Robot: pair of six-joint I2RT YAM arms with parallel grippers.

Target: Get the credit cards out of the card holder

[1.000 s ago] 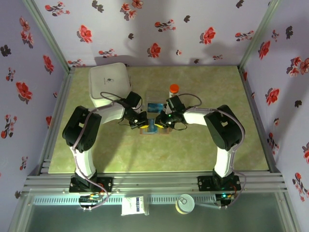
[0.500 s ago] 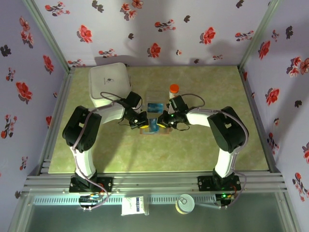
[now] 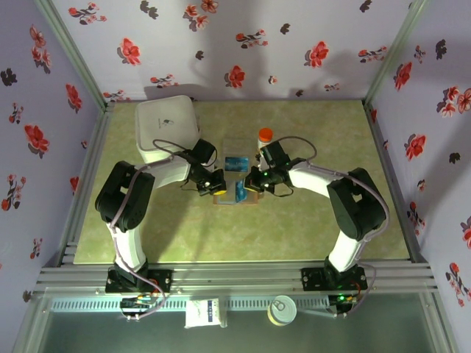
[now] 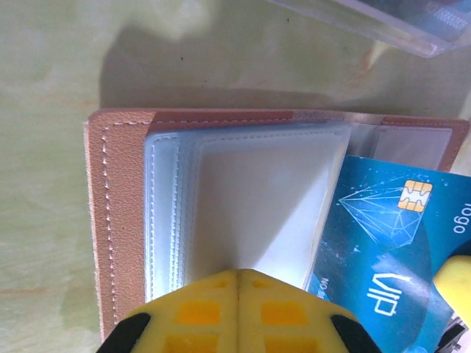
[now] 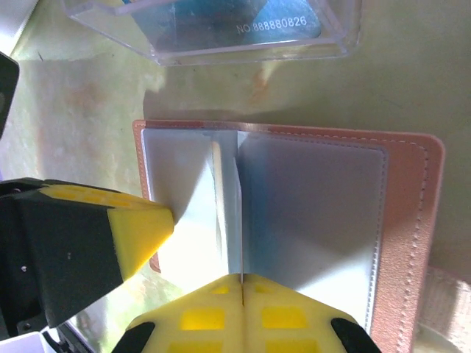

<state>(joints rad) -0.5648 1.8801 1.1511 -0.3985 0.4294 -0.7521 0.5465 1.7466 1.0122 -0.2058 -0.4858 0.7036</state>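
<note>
Left wrist: card holder sleeve is pinched by left gripper, blue card exposed. The blue card is pinched by right gripper.

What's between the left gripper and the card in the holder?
A sleeve. The left gripper is shut on it, and it overlaps the left edge of the card. Most of the card's face lies bare.
</note>
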